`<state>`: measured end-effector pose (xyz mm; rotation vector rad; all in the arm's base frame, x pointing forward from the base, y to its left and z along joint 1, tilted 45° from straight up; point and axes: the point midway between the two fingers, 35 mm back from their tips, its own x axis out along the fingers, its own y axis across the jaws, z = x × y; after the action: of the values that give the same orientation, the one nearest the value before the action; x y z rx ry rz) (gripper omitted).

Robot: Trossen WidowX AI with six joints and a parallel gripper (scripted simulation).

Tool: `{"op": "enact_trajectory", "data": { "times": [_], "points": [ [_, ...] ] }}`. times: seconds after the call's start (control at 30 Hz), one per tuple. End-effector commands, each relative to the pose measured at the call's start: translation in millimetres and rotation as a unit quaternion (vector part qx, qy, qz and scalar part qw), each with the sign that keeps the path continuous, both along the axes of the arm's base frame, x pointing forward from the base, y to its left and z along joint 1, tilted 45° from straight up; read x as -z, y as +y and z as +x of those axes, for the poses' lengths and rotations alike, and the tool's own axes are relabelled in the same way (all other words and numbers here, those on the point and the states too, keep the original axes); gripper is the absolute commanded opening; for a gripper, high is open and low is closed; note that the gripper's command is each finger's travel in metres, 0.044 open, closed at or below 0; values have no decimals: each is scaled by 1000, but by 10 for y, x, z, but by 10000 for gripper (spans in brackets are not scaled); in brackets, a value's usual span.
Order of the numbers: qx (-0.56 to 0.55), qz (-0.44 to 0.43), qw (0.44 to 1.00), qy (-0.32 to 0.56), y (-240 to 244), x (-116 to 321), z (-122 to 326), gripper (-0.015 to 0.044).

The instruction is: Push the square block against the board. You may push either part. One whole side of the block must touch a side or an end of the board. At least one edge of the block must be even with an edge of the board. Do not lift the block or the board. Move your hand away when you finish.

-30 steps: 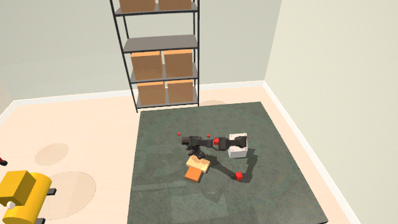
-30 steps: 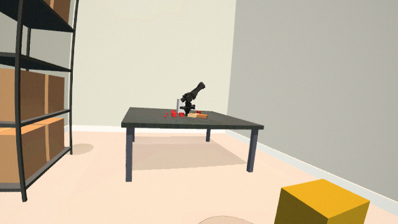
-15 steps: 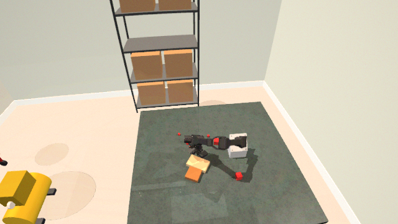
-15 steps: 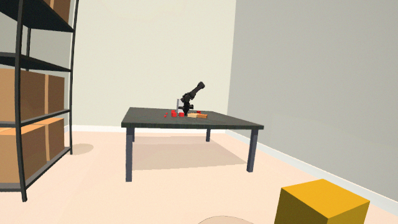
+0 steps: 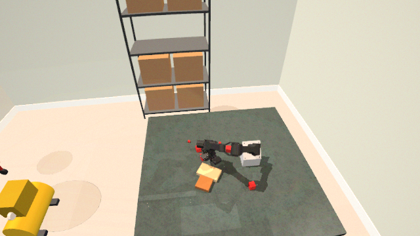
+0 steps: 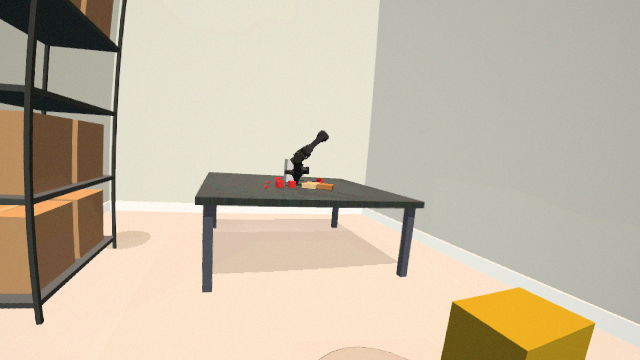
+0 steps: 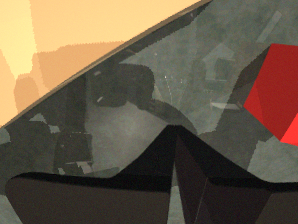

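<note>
The pale wooden board [image 5: 210, 171] [image 6: 309, 185] [image 7: 55, 30] lies flat and slanted on the table. The orange square block [image 5: 204, 183] [image 6: 326, 186] lies along its long side facing away from my hand. The two look touching or nearly so; a thin gap cannot be ruled out. The block's left corner sits slightly in from the board's left corner. My gripper [image 5: 205, 158] [image 6: 298, 183] [image 7: 173, 132] is shut and empty, pointing down beside the board's other long side. In the wrist view, dark table shows between fingertips and board. The block is not in the wrist view.
A red cube [image 5: 251, 185] stands right of the board. Another red piece is close by the fingers, and a red shape [image 7: 275, 95] fills the wrist view's right. More red pieces [image 5: 198, 149] [image 5: 188, 141] lie behind. The white base [image 5: 251, 160] is at right.
</note>
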<state>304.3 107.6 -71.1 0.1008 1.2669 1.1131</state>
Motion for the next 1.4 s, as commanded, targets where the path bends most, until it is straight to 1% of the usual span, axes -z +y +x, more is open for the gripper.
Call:
{"op": "enact_trajectory", "data": {
  "times": [0.0,0.27,0.63,0.93,1.23,1.37],
  "points": [
    [4,-1,1000,-10,-305,-302,86,0],
    [12,-3,1000,-2,-306,-351,72,0],
    [143,-25,981,128,9,-739,-224,0],
    [247,-40,939,234,227,-994,-537,0],
    [344,-52,875,336,397,-1182,-891,0],
    [359,-53,863,352,420,-1206,-952,0]
  ]
}}
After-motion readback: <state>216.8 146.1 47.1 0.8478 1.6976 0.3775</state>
